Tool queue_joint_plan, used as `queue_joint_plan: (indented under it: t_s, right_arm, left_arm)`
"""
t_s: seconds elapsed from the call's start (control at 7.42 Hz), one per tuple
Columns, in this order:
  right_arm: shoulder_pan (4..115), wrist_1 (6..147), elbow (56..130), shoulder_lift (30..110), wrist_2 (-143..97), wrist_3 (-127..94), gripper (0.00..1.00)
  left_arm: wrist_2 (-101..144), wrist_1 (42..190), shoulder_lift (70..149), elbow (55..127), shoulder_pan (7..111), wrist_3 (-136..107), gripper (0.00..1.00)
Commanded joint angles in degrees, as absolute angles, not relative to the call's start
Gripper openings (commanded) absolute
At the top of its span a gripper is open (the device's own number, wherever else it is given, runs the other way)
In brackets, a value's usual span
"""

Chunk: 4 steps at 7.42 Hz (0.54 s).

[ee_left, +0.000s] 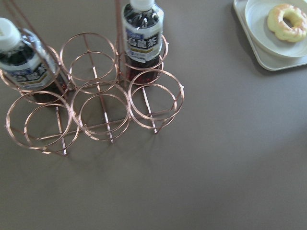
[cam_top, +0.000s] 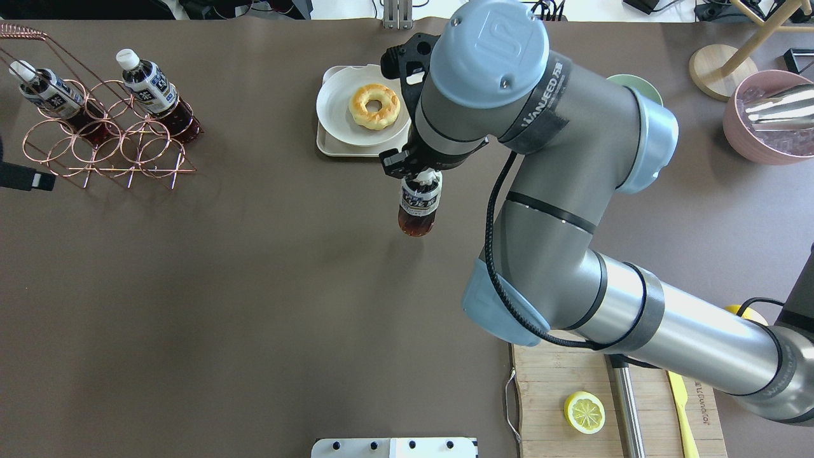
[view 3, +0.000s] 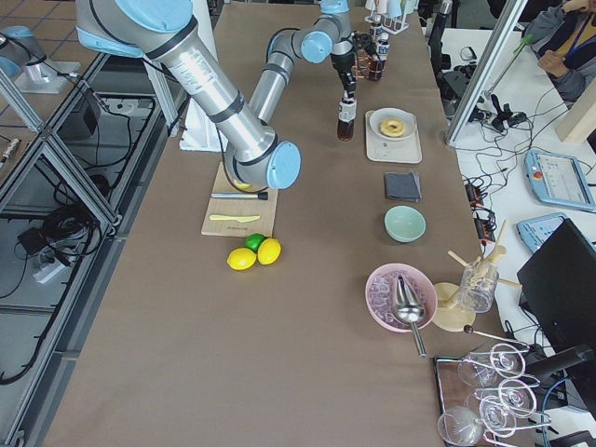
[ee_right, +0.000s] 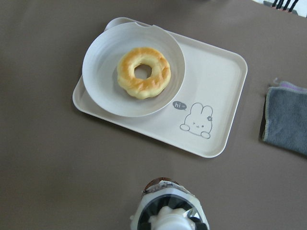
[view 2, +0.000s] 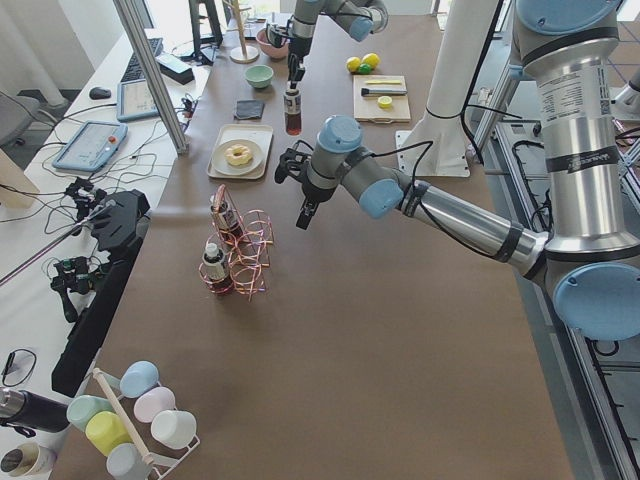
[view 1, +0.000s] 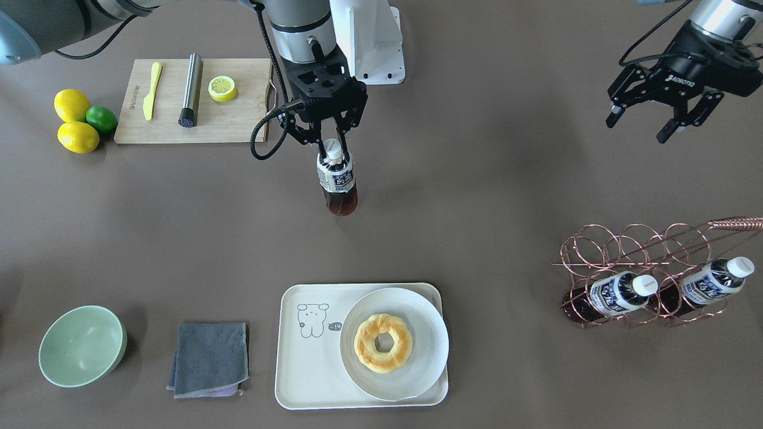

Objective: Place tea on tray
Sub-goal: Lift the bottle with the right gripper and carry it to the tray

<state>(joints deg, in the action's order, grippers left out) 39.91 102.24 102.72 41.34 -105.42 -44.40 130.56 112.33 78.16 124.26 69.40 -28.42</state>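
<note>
The tea bottle (view 1: 337,179) is held upright at its neck, just under the white cap, by the right claw (view 1: 332,149), whose fingers are pinched onto it. It hangs straight below the claw over bare counter (view 1: 477,179). Its base is raised well clear of the surface.

The cream tray (view 1: 304,369) is seen ahead of this claw, away from the robot's base and well apart from the bottle. Its rabbit drawing is uncovered, and a white plate (view 1: 429,333) with a ring doughnut (view 1: 382,343) fills its other half. A grey cloth (view 1: 210,357) lies beside the tray. Behind the claw, toward the base, a wooden cutting board (view 1: 232,119) is found.

The left claw (view 1: 638,128) is held spread, gripping nothing, above a copper wire rack (view 1: 626,238) in which two like bottles (view 1: 620,293) stand.
</note>
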Motion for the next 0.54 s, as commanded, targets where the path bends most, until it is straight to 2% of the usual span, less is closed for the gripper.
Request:
queue_joint_plan:
  t_s: [0.0,0.4]
  right_arm:
    - [46.29,96.11,90.31,37.01,-107.91,-42.19,0.0]
    - [49.74,87.38,74.76,31.67,-110.39,-42.1,0.0]
  left_arm:
    - [137.88,112.41,72.26,121.57,80.12,-14.37,0.95]
    - [137.99,112.41,71.54,122.25,81.38,-13.8,0.95]
